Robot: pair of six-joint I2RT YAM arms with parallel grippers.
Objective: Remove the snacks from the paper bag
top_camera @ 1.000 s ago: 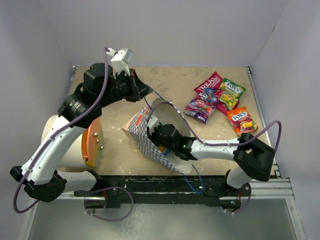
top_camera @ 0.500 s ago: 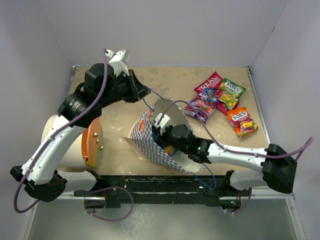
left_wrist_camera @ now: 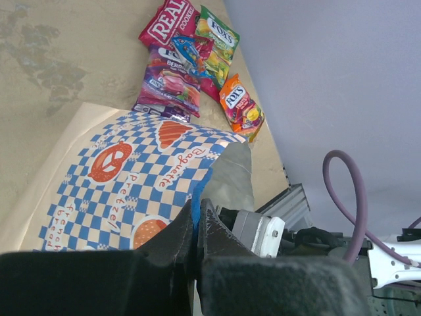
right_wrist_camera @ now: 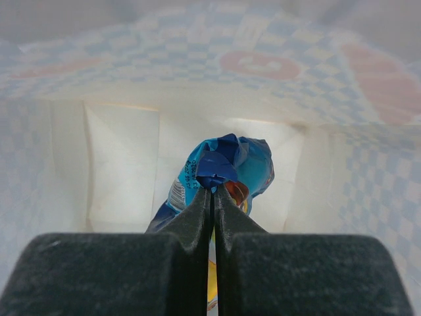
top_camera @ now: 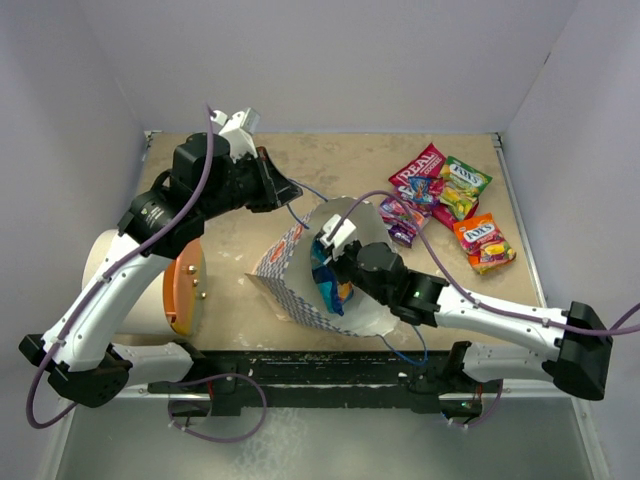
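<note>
The paper bag point(top_camera: 290, 275), white with a blue checkered band, stands with its mouth facing up. My left gripper point(top_camera: 295, 188) is shut on its thin blue cord handle point(left_wrist_camera: 197, 191) and holds it up above the bag point(left_wrist_camera: 131, 171). My right gripper point(top_camera: 342, 272) sits in the bag's mouth, shut on the crumpled top of a blue snack packet point(right_wrist_camera: 230, 161). That packet point(top_camera: 326, 285) shows at the opening. Other snacks lie on the table at the back right: red point(top_camera: 418, 168), green-yellow point(top_camera: 463, 186), purple point(top_camera: 398, 218) and orange point(top_camera: 482, 240).
A white cylinder point(top_camera: 110, 265) with an orange lid point(top_camera: 185, 290) lies at the left, beside the left arm. Grey walls close the table at the back and both sides. A metal rail point(top_camera: 400, 370) runs along the near edge.
My right gripper has drawn back out of the bag's depth to its mouth, bringing the blue packet with it. The bag's mouth has turned more upward. The left gripper has hardly moved.
</note>
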